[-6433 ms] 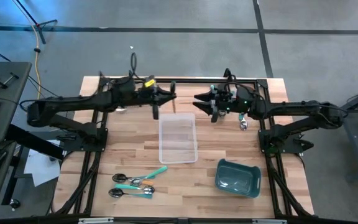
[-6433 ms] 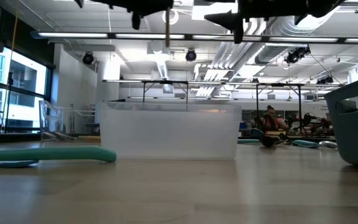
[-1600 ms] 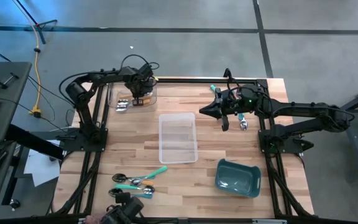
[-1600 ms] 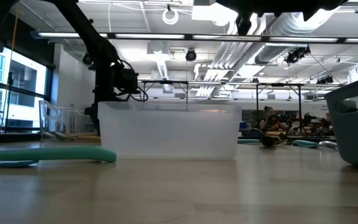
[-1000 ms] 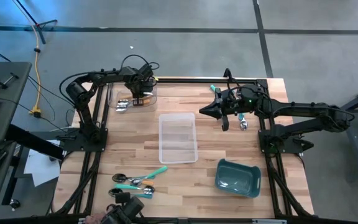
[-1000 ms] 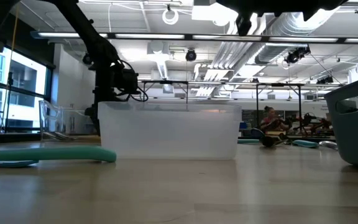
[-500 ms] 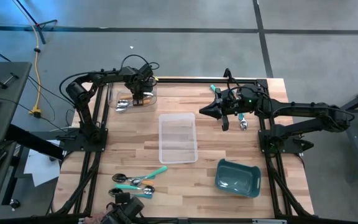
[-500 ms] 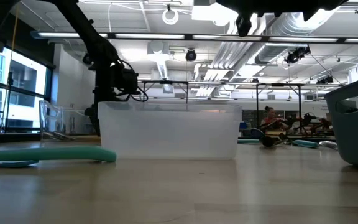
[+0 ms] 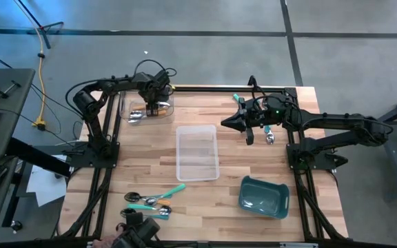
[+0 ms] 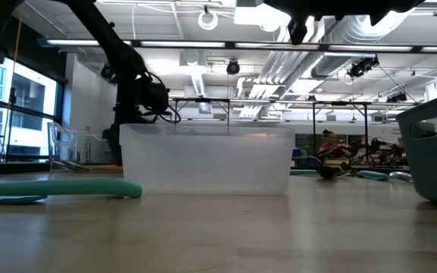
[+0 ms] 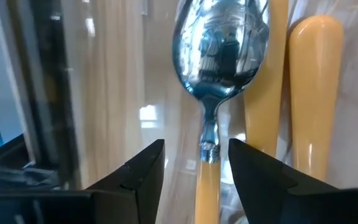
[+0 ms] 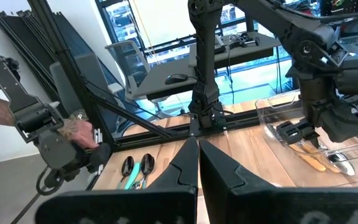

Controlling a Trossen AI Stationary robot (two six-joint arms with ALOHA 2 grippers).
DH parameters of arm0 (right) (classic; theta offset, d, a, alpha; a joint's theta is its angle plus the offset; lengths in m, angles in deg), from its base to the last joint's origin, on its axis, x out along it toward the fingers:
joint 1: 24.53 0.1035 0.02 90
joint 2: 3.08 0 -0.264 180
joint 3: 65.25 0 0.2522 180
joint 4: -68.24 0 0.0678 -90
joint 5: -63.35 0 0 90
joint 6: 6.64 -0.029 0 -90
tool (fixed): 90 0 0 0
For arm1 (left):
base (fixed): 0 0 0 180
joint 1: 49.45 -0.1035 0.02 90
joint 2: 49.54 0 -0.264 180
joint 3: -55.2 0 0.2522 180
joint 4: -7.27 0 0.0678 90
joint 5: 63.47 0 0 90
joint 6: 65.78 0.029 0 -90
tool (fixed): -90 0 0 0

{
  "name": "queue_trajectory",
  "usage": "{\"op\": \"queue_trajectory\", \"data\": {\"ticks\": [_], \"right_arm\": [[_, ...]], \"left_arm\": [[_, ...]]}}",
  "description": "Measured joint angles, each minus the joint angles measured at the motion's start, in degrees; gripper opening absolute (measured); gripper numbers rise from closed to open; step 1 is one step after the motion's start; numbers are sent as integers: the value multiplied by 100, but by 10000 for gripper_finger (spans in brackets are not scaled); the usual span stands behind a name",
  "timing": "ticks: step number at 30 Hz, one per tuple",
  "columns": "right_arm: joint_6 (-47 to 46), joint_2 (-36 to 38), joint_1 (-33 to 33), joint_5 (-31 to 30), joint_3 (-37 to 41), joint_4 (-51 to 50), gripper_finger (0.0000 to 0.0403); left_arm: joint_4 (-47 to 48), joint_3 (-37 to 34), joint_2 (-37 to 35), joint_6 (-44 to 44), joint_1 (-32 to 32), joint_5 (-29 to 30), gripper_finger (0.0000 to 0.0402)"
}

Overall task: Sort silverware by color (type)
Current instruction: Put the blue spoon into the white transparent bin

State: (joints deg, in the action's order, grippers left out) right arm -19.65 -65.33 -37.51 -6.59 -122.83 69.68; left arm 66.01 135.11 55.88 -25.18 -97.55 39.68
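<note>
At the table's far left corner, my left gripper (image 9: 151, 108) points down into a clear tray (image 9: 165, 105). It stands open there, one finger on each side of the neck of an orange-handled spoon (image 11: 219, 56) that lies flat on the tray's floor. Two more orange handles (image 11: 312, 93) lie beside that spoon. My right gripper (image 9: 223, 124) hangs level and shut over the far right, with nothing in it. Several teal-handled and green-handled spoons (image 9: 150, 202) lie near the front left. Two more utensils lie under the right arm.
An empty clear tray (image 9: 197, 152) stands mid-table, and a teal bin (image 9: 263, 196) stands at the front right. A person's hand with a dark hand-held device (image 12: 61, 140) is at the table's near left edge (image 9: 135, 233), close to the spoons.
</note>
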Motion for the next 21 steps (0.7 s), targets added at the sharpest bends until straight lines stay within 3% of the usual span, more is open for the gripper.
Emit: {"op": "queue_trajectory", "data": {"ticks": [8,14,21], "right_arm": [[2,0,0,2,0,0,0],[66,0,0,3,0,-69,0],[83,0,0,7,0,-246,0]], "left_arm": [[782,669,-173,-155,12,2,167],[1263,1211,-699,-594,12,-146,167],[932,1346,-1883,-1391,-4,-1159,167]]}}
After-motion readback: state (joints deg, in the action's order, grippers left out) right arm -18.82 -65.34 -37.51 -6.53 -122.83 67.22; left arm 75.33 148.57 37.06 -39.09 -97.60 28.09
